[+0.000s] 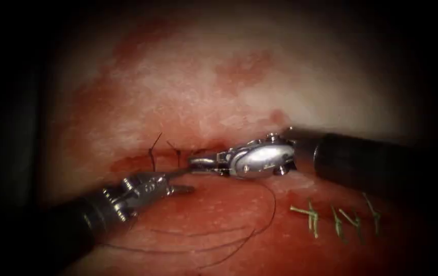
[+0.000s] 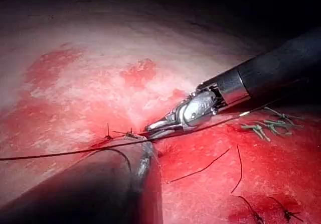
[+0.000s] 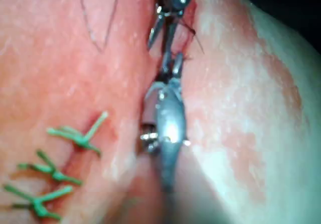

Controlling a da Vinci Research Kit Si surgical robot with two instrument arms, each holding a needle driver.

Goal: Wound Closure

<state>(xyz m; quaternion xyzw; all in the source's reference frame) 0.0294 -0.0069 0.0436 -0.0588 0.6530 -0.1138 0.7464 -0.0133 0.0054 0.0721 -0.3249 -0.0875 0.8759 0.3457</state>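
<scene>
1. Here's the right end effector [image 1: 201,162], in from the right and lying along the cut [image 1: 142,161]. Its jaws look nearly closed at the tips; whether they pinch anything, I can't tell.
2. The left end effector [image 1: 180,181] comes up from below-left, jaws parted. One jaw reaches toward the right tool's tip, the other splays out over the tissue [image 1: 188,92]. It seems to hold nothing.
3. The needle? I can't pick it out anywhere, so I won't say where it sits.
4. Dark thread [image 1: 239,240] trails in loose loops across the red fluid below the cut.
5. Two dark stitches [image 1: 152,153] stand in the cut just left of the tips; green stitches [image 1: 313,217] lie well off to the right.
6. My judgement: with both tips crowding one spot, slow, small moves and slack thread kept off the jaws would serve best.
</scene>
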